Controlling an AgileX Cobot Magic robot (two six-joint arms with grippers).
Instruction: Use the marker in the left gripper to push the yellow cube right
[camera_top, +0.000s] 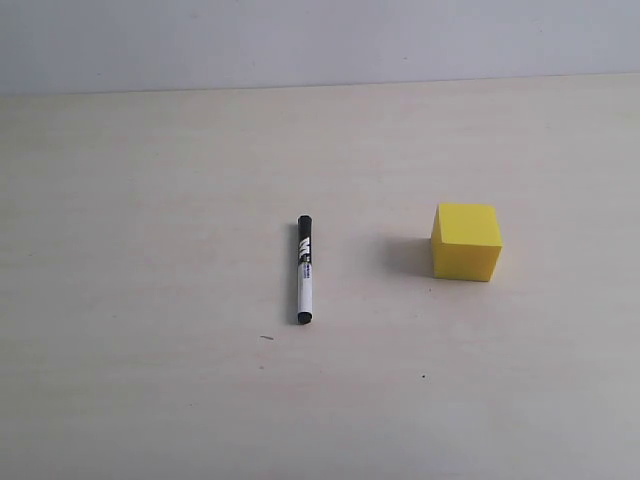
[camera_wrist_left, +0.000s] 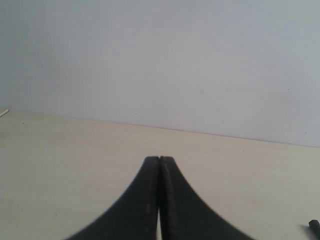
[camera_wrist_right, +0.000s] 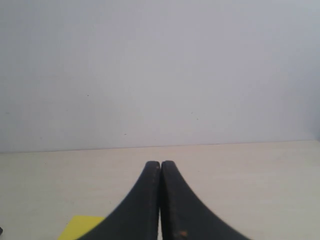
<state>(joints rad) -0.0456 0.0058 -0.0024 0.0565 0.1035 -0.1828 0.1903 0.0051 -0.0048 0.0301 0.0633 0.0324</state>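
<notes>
The marker (camera_top: 305, 269) lies flat on the pale table, black cap end pointing away, near the middle of the exterior view. Nothing holds it. The yellow cube (camera_top: 466, 241) stands to its right, well apart from it. Neither arm shows in the exterior view. My left gripper (camera_wrist_left: 159, 159) is shut with nothing between its fingers; a black tip of the marker (camera_wrist_left: 314, 225) peeks in at the edge of the left wrist view. My right gripper (camera_wrist_right: 160, 163) is also shut and empty, with a corner of the yellow cube (camera_wrist_right: 80, 226) beside its finger.
The pale wooden table (camera_top: 150, 300) runs back to a plain light wall (camera_top: 320, 40). A small dark speck (camera_top: 423, 376) marks the tabletop in front of the cube.
</notes>
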